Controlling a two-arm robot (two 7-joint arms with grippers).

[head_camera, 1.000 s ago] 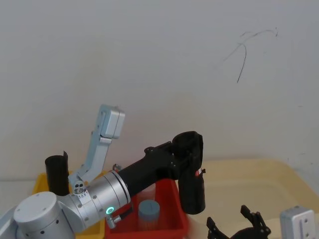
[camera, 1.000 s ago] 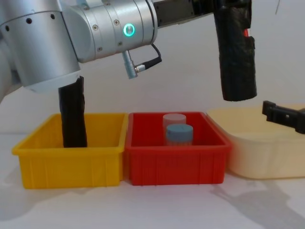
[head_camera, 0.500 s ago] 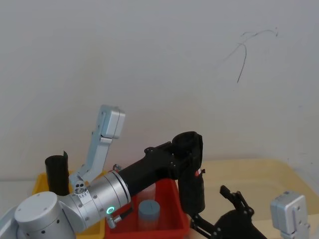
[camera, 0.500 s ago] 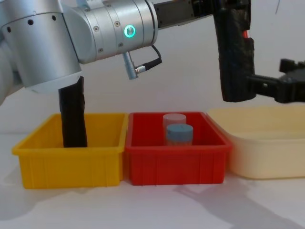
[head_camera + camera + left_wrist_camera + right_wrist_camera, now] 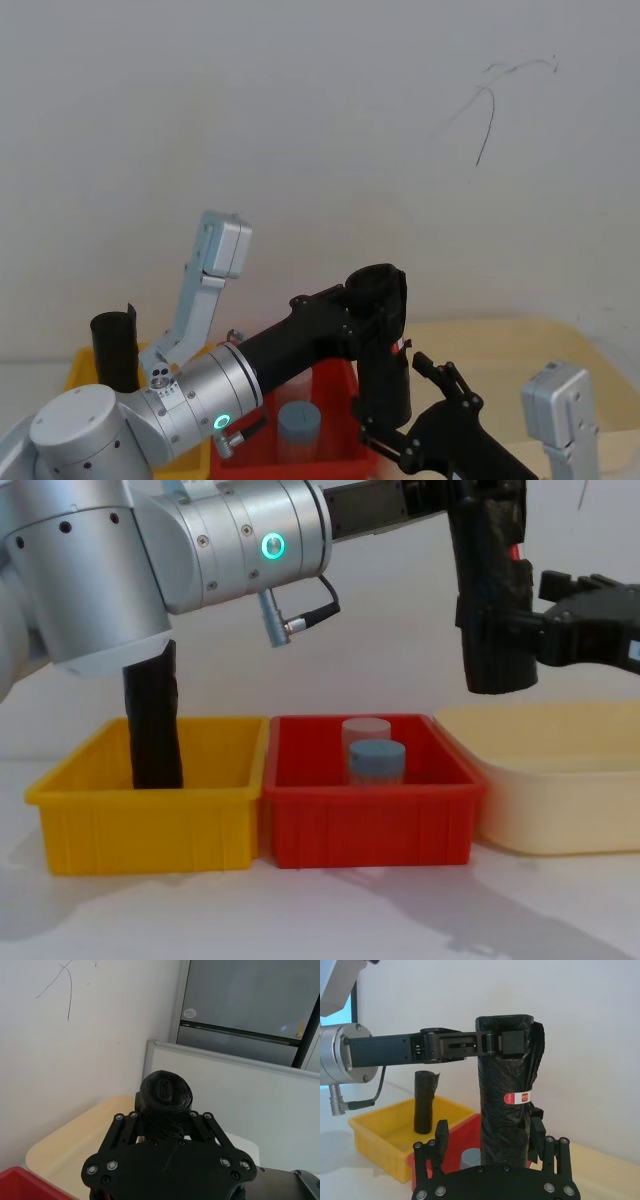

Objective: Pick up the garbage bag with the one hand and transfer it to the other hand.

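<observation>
– Two pincers were seen from the head, were they not?
– They were. The left pincer [image 5: 372, 305] was found clamped on the upper end of the garbage bag [image 5: 383, 360], which was hung upright beneath it. The right pincer [image 5: 388, 385] was held spread apart, with the lower half of the bag taken in between its fingers.
– What was shown from the left wrist?
– The rolled end of the bag was seen pinched between that pincer's fingers [image 5: 136, 1112]. A cream tub [image 5: 75, 1145] was made out beyond the pincer.
– And from the right wrist?
– The right pincer's fingers [image 5: 441, 1132] were seen set on either side of the bag. A clear gap was left at one finger. The other was laid close against the plastic, though contact could not be confirmed. A red mark [image 5: 517, 1097] was noted on the bag, between the left pincer's grip and the right pincer's fingertips.
– What was added by the chest view?
– A red bin [image 5: 370, 825], with two small round containers [image 5: 375, 755] in it, was seen below the left pincer. The cream tub was placed below the right pincer. A yellow bin [image 5: 150, 825], with a plain black roll [image 5: 152, 720] stood in it, was seen under the left arm, well apart from both pincers.
</observation>
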